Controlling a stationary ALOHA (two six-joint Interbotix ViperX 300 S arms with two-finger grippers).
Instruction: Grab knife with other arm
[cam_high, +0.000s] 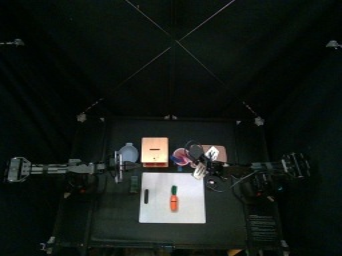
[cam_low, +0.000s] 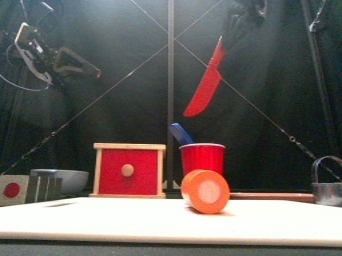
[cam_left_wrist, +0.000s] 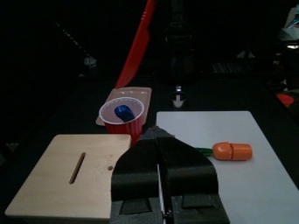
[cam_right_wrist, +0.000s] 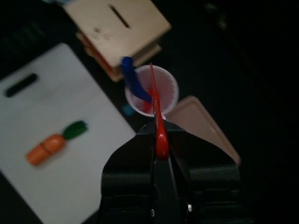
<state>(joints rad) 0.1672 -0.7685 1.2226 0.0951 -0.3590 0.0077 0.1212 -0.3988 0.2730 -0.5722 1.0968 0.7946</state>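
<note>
The knife (cam_low: 207, 80) is a long, slim, bright red piece, slightly curved and tapering to a point at its lower end, and it hangs in the air, tilted, above the red cup (cam_low: 202, 158) in the front view. The right gripper (cam_right_wrist: 162, 162) has its jaws pinched tight on one end of it, the red blade running out from between them toward the cup, which holds a blue tool (cam_right_wrist: 135, 77). The left gripper (cam_left_wrist: 160, 162) has its jaws drawn together with nothing between them, high up to the left of the wooden box (cam_left_wrist: 73, 171) with the slot in its top; from there the knife shows as a red strip rising past the cup. The front view alone shows the box's red face with a knob, and the carrot (cam_low: 206, 191) end-on as an orange disc on the white cutting board (cam_low: 80, 218). The top view lays out what that hides: the board in front, the carrot lying along it with a dark slot beside, box and cup in a row behind
</note>
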